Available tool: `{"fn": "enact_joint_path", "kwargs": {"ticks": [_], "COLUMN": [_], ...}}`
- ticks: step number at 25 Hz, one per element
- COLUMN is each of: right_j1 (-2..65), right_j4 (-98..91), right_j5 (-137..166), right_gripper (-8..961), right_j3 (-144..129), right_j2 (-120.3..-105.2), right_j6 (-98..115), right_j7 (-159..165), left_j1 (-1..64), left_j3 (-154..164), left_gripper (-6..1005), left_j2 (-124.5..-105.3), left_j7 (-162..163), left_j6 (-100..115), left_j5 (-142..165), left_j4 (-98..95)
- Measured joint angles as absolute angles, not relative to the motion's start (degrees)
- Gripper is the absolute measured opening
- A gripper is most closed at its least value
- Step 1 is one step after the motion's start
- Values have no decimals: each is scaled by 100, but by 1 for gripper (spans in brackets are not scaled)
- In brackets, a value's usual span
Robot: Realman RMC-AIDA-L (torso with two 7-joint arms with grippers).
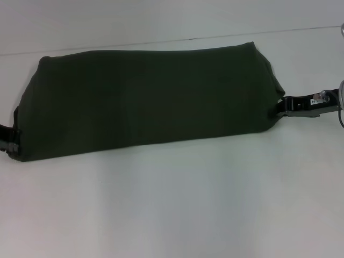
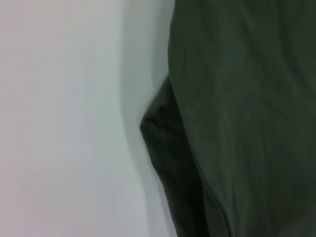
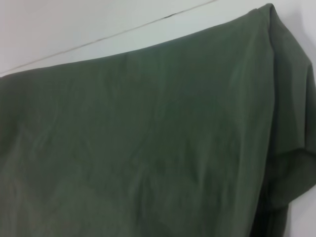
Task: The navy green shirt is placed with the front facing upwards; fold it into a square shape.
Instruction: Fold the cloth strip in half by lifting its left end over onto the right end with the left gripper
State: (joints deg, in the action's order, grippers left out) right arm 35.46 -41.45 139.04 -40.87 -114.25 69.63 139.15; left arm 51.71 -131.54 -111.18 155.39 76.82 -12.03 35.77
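Near table: the white smooth tabletop [image 1: 172, 209] lies bare in front of the robot in the head view; it runs on past the cloth to a thin dark seam line near the far edge.

Shirt: the navy green shirt [image 1: 150, 99], a dark olive-green cotton garment, lies across the middle of the table as one long band folded lengthwise; its plain green side faces up; its ends reach toward both grippers; the near edge sags lower at the robot's left end and rises toward the right end.

Left gripper: the left gripper [image 1: 9, 141], black with a pale metal part, sits at the left end of the band, low at the near corner; it touches the cloth there; whether its fingers pinch the fabric I cannot tell, since the cloth hides the tips.

Right gripper: the right gripper [image 1: 280, 106], black with a grey body behind it, meets the right end of the band about midway along that short edge; the cloth bunches at the contact; it is nearly shut, but whether it is still closing I cannot tell.

Left wrist view: the shirt [image 2: 237, 118] fills one side, a folded corner jutting onto the white table [image 2: 59, 118].

Right wrist view: the shirt [image 3: 148, 133] spreads wide, softly creased; one short end droops in a doubled fold; the white table [image 3: 74, 24] and its dark seam show beyond.
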Motion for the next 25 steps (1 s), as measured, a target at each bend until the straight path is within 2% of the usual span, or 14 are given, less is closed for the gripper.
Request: {"fn": "enact_joint_path", "kwargs": {"ticks": [1, 6, 12, 20, 25], "right_j1": [3546, 3547, 3509, 3501, 3530], "right_j4": [-4159, -4179, -4532, -5311, -5488], "right_j5": [13904, 13913, 14457, 15520, 15868], "right_gripper": [77, 12, 12, 11, 12], "right_j3": [-4087, -4095, -4162, -4166, -4221], "right_j2": [-11425, -11369, -11326, -11504, -11578], "right_j6": [6976, 7200, 7902, 8958, 9352], "right_j7": [13917, 13932, 14194, 14422, 14491], "left_j1": [5172, 5174, 5046, 4946, 4893], "left_j3": [-13151, -13165, -13190, -13002, -12851], "left_gripper": [69, 74, 80, 88, 92], "left_j2": [-11118, -11117, -11125, -11096, -11208], "left_j7": [15539, 15447, 15227, 15070, 15095], "left_j6": [7682, 7852, 8578, 9673, 9940], "left_j5": [-1203, -1238, -1241, -1021, -676], "left_j4": [3577, 3600, 3865, 4179, 4235]}}
